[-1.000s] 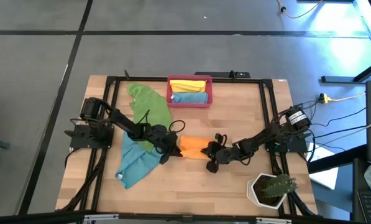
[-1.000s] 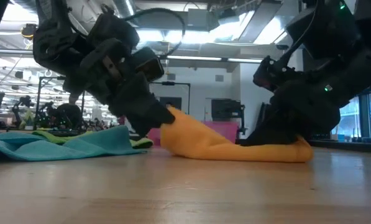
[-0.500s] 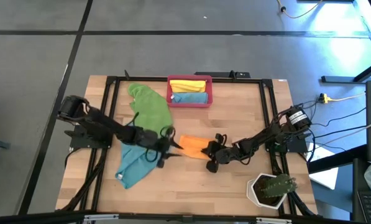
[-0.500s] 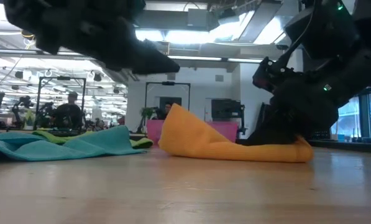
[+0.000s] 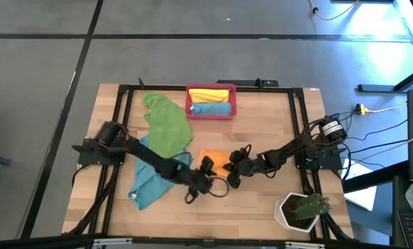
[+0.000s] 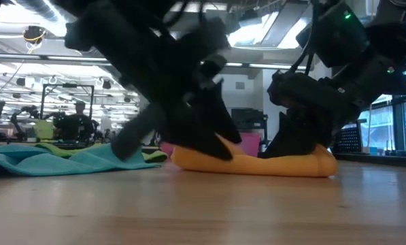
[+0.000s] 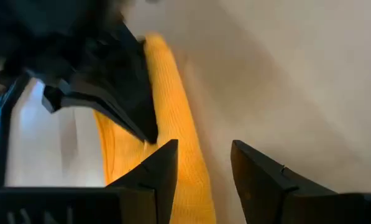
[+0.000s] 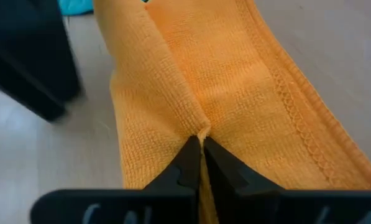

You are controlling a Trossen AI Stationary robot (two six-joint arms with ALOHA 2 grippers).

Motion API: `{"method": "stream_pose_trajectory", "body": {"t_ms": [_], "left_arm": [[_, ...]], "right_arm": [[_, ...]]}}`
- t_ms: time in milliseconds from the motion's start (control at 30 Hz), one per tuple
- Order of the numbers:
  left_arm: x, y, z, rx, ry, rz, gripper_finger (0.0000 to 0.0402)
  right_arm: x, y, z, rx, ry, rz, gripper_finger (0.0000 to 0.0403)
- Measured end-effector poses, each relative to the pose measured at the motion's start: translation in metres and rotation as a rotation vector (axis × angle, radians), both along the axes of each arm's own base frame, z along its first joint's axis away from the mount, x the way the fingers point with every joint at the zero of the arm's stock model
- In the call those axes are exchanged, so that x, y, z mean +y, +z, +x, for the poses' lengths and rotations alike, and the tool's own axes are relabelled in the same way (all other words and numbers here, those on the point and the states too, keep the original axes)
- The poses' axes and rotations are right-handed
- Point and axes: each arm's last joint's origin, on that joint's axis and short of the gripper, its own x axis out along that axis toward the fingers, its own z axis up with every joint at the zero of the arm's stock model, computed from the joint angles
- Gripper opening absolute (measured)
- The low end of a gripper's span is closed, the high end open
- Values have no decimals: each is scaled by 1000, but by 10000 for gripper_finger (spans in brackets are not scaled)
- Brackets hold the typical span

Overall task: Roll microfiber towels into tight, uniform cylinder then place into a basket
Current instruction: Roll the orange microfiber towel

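Orange towel (image 5: 215, 159) lying folded near the middle of the tabletop (image 5: 261, 200). Right tool (image 8: 201, 152) pinching a fold of it at its 3 o'clock end. Left tool (image 7: 202, 163) spread apart just beside its 6 o'clock edge, holding nothing. Red-pink basket (image 5: 211, 113) at 12 o'clock with yellow and blue rolls inside.

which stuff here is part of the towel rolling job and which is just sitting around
Job: orange towel pinched by right gripper, left gripper beside it, green towel, teal towel, basket holding yellow and blue rolls.
Lying about: potted cactus.
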Motion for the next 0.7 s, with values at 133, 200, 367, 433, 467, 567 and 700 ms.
{"method": "stream_pose_trajectory", "body": {"t_ms": [133,200,367,433,467,567,700], "left_arm": [[0,-12,15,59,76,122,139],[2,-15,20,76,111,163,139],[7,-21,24,99,153,166,137],[10,-22,25,98,180,138,131],[11,-22,25,102,188,128,125],[13,-24,24,107,208,95,95],[11,-25,24,120,183,55,33]], "right_arm": [[-2,0,1,4,-1,71,16],[-3,0,2,5,1,85,17],[-3,0,2,3,13,78,17],[-2,0,2,-7,29,66,17],[-2,1,3,-13,38,53,17],[-2,5,3,-34,66,23,17],[-2,19,0,-45,110,-11,17]]}}
